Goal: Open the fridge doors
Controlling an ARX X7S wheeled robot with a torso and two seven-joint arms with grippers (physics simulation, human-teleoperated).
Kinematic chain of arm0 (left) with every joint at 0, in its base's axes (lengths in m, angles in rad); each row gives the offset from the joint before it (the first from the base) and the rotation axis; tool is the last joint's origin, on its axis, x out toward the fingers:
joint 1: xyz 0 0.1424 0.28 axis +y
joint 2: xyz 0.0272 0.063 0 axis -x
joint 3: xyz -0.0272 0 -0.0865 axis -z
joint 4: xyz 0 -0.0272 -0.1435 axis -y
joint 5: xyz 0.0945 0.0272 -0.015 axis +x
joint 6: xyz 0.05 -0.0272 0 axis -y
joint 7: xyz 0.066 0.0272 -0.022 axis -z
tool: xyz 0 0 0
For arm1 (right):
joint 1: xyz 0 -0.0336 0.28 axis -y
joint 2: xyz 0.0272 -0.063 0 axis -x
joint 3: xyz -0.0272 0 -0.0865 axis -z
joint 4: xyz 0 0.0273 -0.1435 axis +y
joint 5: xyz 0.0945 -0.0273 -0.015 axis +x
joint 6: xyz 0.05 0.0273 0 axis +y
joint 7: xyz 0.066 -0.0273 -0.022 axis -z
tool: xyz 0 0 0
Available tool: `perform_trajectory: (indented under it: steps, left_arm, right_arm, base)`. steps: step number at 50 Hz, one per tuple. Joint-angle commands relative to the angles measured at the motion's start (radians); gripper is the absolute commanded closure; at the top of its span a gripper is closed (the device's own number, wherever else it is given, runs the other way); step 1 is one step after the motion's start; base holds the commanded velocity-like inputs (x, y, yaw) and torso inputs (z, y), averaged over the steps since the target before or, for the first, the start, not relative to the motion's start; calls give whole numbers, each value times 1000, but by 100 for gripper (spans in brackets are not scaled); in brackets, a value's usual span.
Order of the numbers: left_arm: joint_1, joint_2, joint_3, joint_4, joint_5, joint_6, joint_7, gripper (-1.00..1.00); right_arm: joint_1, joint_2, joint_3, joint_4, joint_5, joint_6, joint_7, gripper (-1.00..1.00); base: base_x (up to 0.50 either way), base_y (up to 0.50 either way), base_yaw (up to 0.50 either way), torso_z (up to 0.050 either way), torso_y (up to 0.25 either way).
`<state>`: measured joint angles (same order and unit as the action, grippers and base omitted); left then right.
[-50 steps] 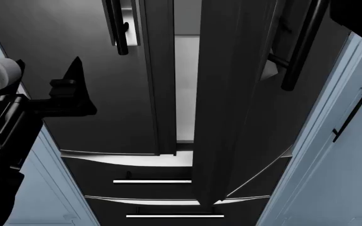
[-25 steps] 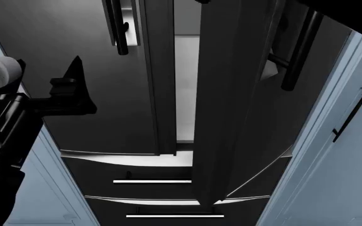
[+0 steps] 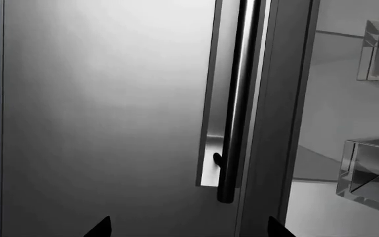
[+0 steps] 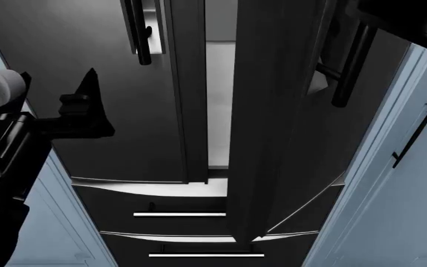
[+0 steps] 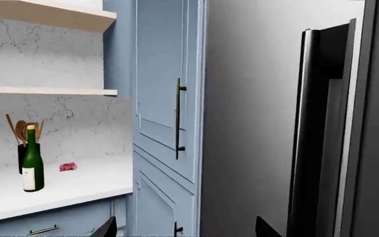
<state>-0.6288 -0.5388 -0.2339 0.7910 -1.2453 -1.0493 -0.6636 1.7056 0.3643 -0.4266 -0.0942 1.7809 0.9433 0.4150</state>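
In the head view your left gripper (image 4: 87, 114) hangs spread and empty before the shut left fridge door (image 4: 73, 72), its bar handle (image 4: 137, 30) upright beyond the fingertips. The right fridge door (image 4: 273, 111) stands ajar, edge toward you. Your right wrist view shows that door's vertical handle (image 5: 301, 133) just ahead of the parted right gripper (image 5: 183, 228).

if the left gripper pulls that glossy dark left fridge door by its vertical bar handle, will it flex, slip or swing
The glossy dark left fridge door is a tall flat slab, so it probably swings stiffly without bending. Its vertical bar handle looks smooth and polished, so the fingers may slide along it. The door looks shut, so expect some initial resistance.
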Motion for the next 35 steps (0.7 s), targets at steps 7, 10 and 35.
perform_trajectory:
  steps: [7, 10, 35]
  left_arm:
    - [7, -5, 0, 2, -12, 8, -7, -100]
    - [8, -6, 1, 1, -14, 9, -8, -100]
    - [10, -10, 1, -12, -24, 24, -16, -100]
  right_arm:
    - [84, -110, -75, 177, -81, -11, -52, -100]
    - [103, -129, -88, 223, -101, -15, -72, -100]
    - [265, -310, -159, 676, -196, -104, -104, -100]
  base:
    - [0, 0, 0, 0, 0]
    - [0, 0, 0, 0, 0]
    - [0, 0, 0, 0, 0]
